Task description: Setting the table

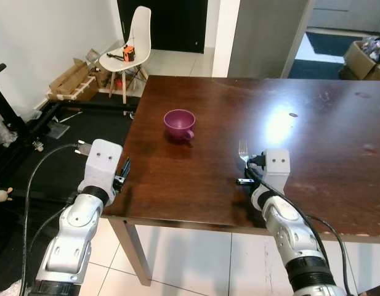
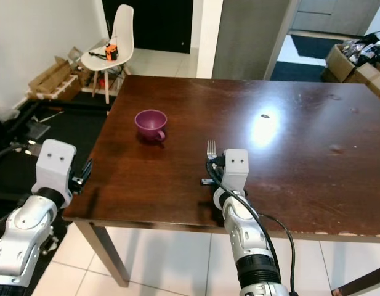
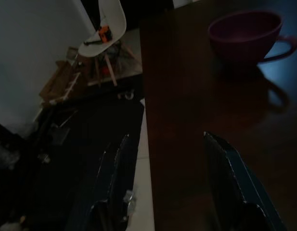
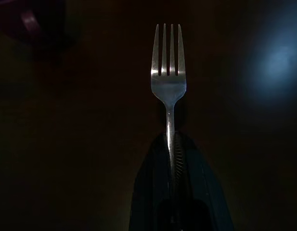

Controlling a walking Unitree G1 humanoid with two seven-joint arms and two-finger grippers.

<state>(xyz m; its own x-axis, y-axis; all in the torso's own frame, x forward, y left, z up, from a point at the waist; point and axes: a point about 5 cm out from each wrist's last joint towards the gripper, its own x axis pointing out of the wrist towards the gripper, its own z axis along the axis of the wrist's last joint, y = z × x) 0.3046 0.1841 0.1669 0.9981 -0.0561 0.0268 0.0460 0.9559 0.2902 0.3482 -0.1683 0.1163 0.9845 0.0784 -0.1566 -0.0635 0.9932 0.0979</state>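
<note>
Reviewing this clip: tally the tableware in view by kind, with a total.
Cups: 1, the purple cup on the dark wooden table.
Forks: 1, the silver fork clamped in the right gripper over the table.
Total: 2.

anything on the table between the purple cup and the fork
No, only bare table lies between the purple cup and the fork, as the left eye view shows.
</note>
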